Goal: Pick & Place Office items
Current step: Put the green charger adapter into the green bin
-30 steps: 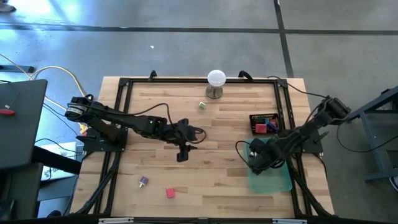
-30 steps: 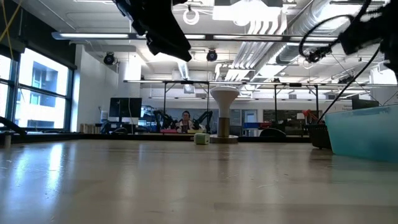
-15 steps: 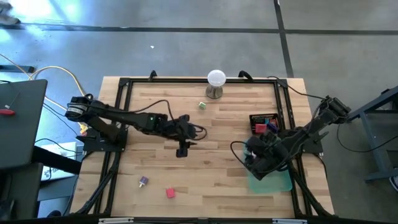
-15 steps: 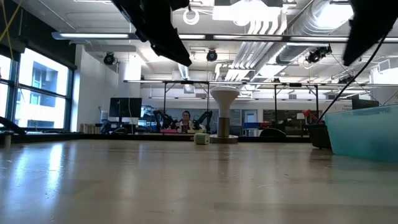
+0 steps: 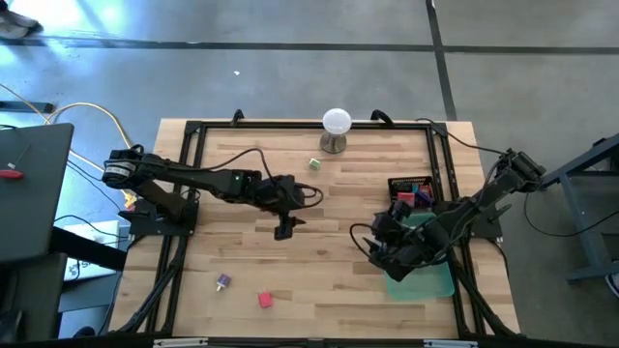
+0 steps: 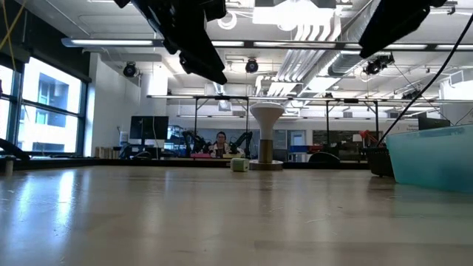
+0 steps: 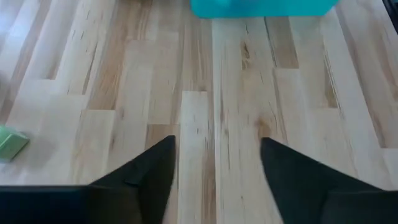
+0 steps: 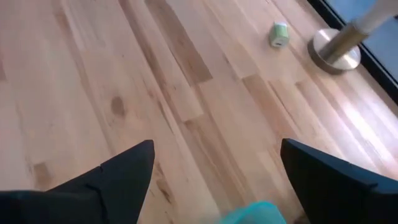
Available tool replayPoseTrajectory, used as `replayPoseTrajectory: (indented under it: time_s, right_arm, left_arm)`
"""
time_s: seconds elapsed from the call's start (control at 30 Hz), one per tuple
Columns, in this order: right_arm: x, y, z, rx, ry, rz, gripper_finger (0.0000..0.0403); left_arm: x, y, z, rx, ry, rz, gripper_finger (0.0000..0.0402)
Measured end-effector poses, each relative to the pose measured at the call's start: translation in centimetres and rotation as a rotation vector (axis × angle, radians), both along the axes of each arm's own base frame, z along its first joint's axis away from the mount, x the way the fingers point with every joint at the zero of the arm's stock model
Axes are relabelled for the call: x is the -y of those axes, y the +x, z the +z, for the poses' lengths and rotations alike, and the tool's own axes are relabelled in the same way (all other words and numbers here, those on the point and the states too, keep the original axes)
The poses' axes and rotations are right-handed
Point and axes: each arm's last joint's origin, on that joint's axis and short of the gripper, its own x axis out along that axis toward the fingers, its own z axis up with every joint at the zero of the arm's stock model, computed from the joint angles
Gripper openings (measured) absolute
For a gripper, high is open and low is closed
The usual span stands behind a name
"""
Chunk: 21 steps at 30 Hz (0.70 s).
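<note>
Left gripper (image 5: 282, 230): hung over mid-table, fingers apart, nothing between them.
Right gripper (image 5: 370, 249): beside the green tray (image 5: 430, 280), fingers wide apart, empty.
Loose items: pale green piece (image 5: 314, 163) near the ball stand (image 5: 335, 144); purple piece (image 5: 223, 281) and red piece (image 5: 264, 300) at the near edge.
Stored items: several in the black bin (image 5: 395, 183).
Handling: probably light, stiff, prone to skidding; pinch across flat sides.

Pale wood-plank table (image 5: 319, 261) (smooth, faintly glossy), translucent plastic tray (image 5: 430, 280), metal stand (image 5: 334, 144).
</note>
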Motion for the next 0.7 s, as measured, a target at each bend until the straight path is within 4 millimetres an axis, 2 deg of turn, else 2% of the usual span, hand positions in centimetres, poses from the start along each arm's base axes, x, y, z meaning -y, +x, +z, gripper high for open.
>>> replayPoseTrajectory:
  time_s: [0.17,0.3,0.5,0.7]
  right_arm:
    - [-0.2,0.4,0.2,0.028,-0.012,0.031,0.0338]
    - [-0.2,0.5,0.3,0.046,-0.050,0.044,0.0338]
    - [-0.1,0.8,0.5,0.072,-0.118,0.055,0.0340]
    - [0.2,1.2,0.5,0.060,-0.059,0.060,0.0341]
  left_arm:
    - [-0.2,0.0,0.0,0.001,0.016,0.032,0.0300]
    - [-0.6,0.1,0.0,0.006,0.035,0.053,0.0336]
    - [-0.7,0.1,0.0,0.006,-0.019,0.105,0.0341]
    - [-3.6,0.0,0.0,0.005,0.060,0.066,0.0333]
